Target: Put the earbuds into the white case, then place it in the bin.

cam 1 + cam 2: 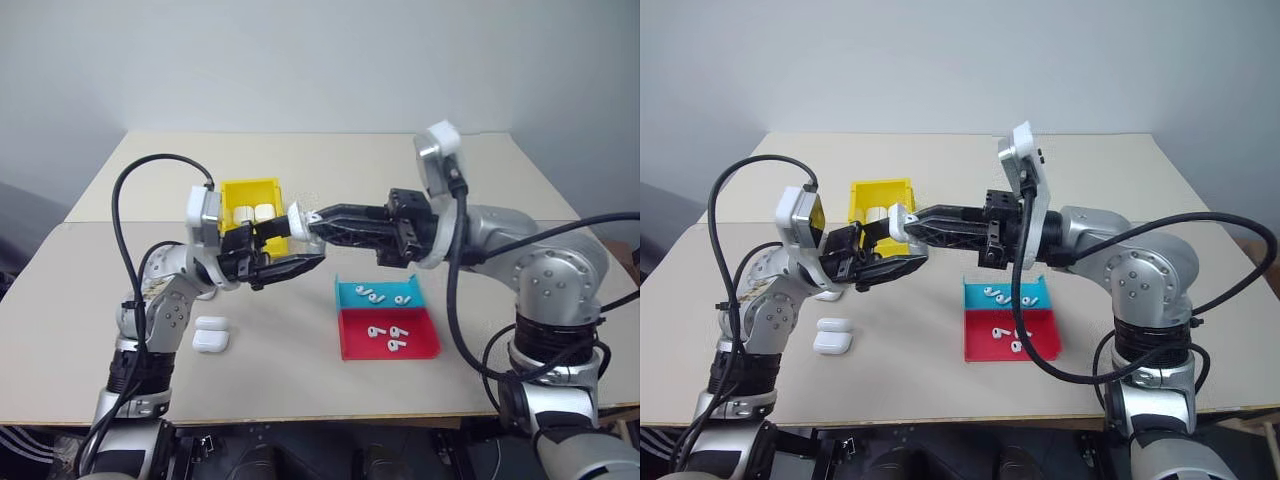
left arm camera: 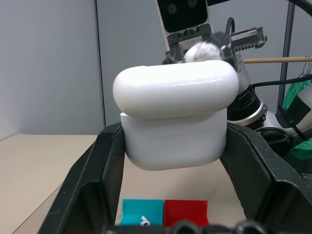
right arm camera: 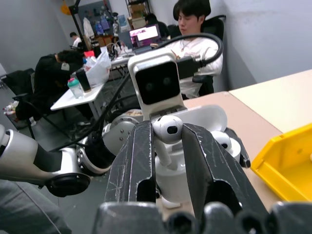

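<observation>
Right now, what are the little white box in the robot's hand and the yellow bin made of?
The white case looks like hard, glossy plastic: smooth rounded corners with a soft shine. The left gripper holds it between black fingers. The yellow bin also looks like plastic, moulded in one bright colour with stiff straight walls, less shiny. I can't be sure from looks alone.

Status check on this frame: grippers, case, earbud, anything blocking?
Left gripper clamps the white case, lid open. Right gripper pinches an earbud right at the case. Yellow bin behind already holds cases. Nothing in the way.
</observation>
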Tool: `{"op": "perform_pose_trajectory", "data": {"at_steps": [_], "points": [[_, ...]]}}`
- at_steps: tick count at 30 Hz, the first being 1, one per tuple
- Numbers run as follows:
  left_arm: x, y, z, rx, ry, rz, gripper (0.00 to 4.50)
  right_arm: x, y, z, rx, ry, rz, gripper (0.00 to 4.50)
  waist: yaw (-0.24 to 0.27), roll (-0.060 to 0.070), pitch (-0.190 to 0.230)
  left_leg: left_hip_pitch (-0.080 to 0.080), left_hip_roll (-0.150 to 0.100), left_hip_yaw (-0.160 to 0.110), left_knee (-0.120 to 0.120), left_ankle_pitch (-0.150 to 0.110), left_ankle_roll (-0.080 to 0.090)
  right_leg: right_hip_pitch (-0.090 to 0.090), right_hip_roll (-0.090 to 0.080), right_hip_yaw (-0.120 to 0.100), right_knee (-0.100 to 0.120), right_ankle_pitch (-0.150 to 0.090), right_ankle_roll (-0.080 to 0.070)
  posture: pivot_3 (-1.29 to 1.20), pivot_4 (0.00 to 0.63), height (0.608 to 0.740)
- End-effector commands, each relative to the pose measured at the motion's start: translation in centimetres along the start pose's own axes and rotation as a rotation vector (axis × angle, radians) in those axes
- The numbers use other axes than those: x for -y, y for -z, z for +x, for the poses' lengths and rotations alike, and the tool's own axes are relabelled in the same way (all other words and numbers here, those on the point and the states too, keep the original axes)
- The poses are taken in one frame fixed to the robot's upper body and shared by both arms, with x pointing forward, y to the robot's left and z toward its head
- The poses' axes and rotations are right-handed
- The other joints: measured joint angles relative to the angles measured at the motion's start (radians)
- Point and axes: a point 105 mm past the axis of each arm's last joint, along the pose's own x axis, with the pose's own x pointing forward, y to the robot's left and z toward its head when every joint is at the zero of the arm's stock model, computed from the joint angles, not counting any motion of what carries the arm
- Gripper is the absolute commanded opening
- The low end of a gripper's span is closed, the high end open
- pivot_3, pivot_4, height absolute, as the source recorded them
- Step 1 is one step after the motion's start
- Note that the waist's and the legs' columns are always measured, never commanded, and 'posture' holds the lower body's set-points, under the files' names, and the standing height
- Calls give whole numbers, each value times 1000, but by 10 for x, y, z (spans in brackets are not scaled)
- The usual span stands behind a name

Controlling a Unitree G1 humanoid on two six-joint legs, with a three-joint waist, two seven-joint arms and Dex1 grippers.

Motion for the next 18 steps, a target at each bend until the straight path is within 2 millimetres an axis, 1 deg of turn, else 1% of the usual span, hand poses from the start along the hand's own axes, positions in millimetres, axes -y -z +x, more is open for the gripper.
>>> {"op": "perform_pose_trajectory", "data": {"at_steps": [1,8,10,11,13,18], "points": [[6,-9,5,21,38,37,2789,-2,-4,-1,7,3,-52,614,0,0,0,0,0,0,0,0,0,0,0,0,0,0,0,0,150,740],[5,-10,8,24,39,41,2789,-4,6,-2,-40,-3,-88,614,1,0,0,0,0,0,0,0,0,0,0,0,0,0,0,0,150,740],[5,-11,9,25,39,42,2789,-4,8,-2,-56,-3,-92,1337,2,0,0,0,0,0,0,0,0,0,0,0,0,0,0,0,150,740],[5,-11,9,25,39,43,2789,-3,9,-2,-62,-1,-95,1549,1,0,0,0,0,0,0,0,0,0,0,0,0,0,0,0,150,740],[5,-11,8,24,38,43,2789,-2,7,-5,-63,5,-97,2162,1,0,0,0,0,0,0,0,0,0,0,0,0,0,0,0,150,740],[6,-9,8,18,33,37,2789,-7,-1,-14,-53,-17,-103,2162,3,0,0,0,0,0,0,0,0,0,0,0,-1,0,0,0,150,740]]}}
